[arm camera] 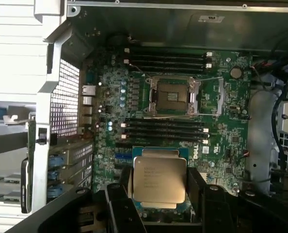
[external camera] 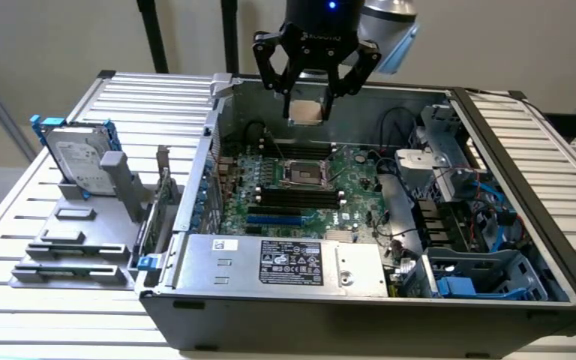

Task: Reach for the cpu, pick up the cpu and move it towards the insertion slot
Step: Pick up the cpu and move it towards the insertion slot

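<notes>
The cpu (external camera: 306,112) is held between the fingers of the pincer (external camera: 308,94), which is clenched on two opposite edges of the chip. In the exterior view the chip is seen lifted clear of the motherboard (external camera: 358,180), hanging above the rear part of the open computer case (external camera: 368,300). The insertion slot (external camera: 301,173) lies below the held chip and somewhat nearer that camera, with a bank of black memory slots (external camera: 298,146) between the two in that view. In the wrist view the cpu (arm camera: 159,179) is presented flat, its metal top facing the camera, and the insertion slot (arm camera: 172,96) is seen beyond it with its dark centre uncovered and its shiny frame around it. The chip's edges are judged roughly parallel to those of the slot, so the gap to be closed is mostly a sideways offset plus a descent. Contact with the slot is not yet made.
</notes>
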Controlling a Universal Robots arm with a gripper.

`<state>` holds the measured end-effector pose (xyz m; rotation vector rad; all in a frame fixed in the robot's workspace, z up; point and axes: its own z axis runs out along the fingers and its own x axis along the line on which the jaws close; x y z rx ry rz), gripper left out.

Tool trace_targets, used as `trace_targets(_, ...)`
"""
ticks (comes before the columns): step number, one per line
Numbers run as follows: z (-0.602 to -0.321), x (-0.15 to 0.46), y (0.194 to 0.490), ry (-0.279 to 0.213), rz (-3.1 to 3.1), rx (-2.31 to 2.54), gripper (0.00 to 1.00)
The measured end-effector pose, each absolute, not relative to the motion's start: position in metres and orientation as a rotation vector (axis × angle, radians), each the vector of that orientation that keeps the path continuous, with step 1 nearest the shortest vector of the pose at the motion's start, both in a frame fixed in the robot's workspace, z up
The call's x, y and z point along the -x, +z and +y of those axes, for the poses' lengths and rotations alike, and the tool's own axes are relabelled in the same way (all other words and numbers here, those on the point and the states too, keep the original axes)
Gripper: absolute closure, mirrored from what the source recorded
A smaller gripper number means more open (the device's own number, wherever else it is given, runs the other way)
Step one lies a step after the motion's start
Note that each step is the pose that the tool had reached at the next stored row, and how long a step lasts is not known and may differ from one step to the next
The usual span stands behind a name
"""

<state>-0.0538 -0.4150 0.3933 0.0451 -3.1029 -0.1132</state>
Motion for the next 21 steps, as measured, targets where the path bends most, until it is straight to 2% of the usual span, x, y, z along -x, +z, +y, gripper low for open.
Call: trace_targets(21, -0.345, 0.032, 0.379, -0.074, -3.104, -0.044, 0.45)
